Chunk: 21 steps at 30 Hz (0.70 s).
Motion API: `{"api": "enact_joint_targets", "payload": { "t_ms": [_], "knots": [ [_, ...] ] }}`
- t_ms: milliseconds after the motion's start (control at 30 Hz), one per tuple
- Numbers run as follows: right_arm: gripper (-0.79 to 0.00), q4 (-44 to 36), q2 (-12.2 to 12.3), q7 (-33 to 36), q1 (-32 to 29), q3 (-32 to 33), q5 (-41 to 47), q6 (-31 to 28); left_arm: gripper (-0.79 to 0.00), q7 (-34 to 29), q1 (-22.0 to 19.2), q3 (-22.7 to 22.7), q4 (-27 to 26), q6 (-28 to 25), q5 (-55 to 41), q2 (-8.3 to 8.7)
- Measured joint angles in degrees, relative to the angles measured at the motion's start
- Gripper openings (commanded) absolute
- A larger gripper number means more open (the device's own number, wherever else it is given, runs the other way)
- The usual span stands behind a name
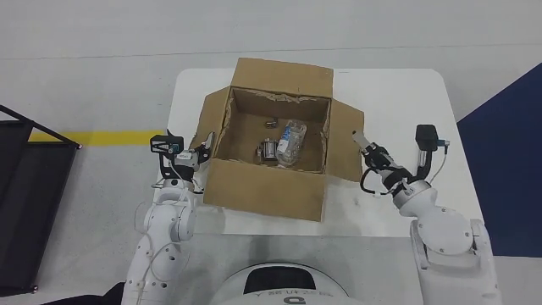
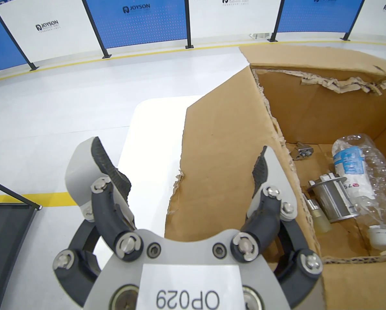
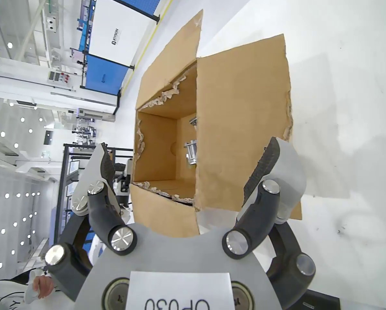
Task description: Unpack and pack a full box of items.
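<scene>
An open cardboard box (image 1: 264,188) stands mid-table with its flaps spread. Inside lie a clear plastic bottle (image 1: 291,142) (image 2: 357,169), a metal cylinder part (image 1: 268,149) (image 2: 333,198), a small metal fitting (image 1: 271,123) (image 2: 301,151) and a small pale vial (image 2: 318,219). My left gripper (image 1: 203,146) (image 2: 183,162) is open beside the box's left flap (image 2: 218,169), nothing between its fingers. My right gripper (image 1: 362,143) (image 3: 189,162) is open at the right flap (image 1: 345,144) (image 3: 244,124), also empty. From the right wrist view the metal cylinder part (image 3: 191,153) shows inside the box.
The white table (image 1: 398,102) has bare room to the right of the box. A black rack (image 1: 21,195) stands on the floor to the left. Yellow floor tape (image 1: 110,137) runs beside it.
</scene>
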Motion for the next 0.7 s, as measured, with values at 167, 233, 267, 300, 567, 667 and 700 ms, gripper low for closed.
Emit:
{"api": "enact_joint_targets", "payload": {
  "t_ms": [167,233,267,300,567,667,700],
  "knots": [
    [0.000,4.94,1.19,6.36,1.56,4.98,-17.12,1.79,0.000,0.00,0.00,0.00,0.00,0.00,0.00,0.00],
    [0.000,7.50,1.72,8.30,2.24,7.70,-20.90,0.75,0.000,0.00,0.00,0.00,0.00,0.00,0.00,0.00],
    [0.000,8.62,1.90,8.75,2.50,8.79,-22.10,0.63,0.000,0.00,0.00,0.00,0.00,0.00,0.00,0.00],
    [0.000,9.63,2.05,9.10,2.75,9.84,-23.04,0.70,0.000,0.00,0.00,0.00,0.00,0.00,0.00,0.00],
    [-0.425,17.51,3.26,12.01,5.65,12.75,-34.58,-0.19,0.000,0.00,0.00,0.00,0.00,0.00,0.00,0.00],
    [-0.428,22.82,3.58,13.70,9.54,11.16,-38.02,-0.82,0.000,0.00,0.00,0.00,0.00,0.00,0.00,0.00],
    [-0.413,24.14,3.65,14.01,10.48,10.73,-38.64,-1.32,0.000,0.00,0.00,0.00,0.00,0.00,0.00,0.00]
  ]
}}
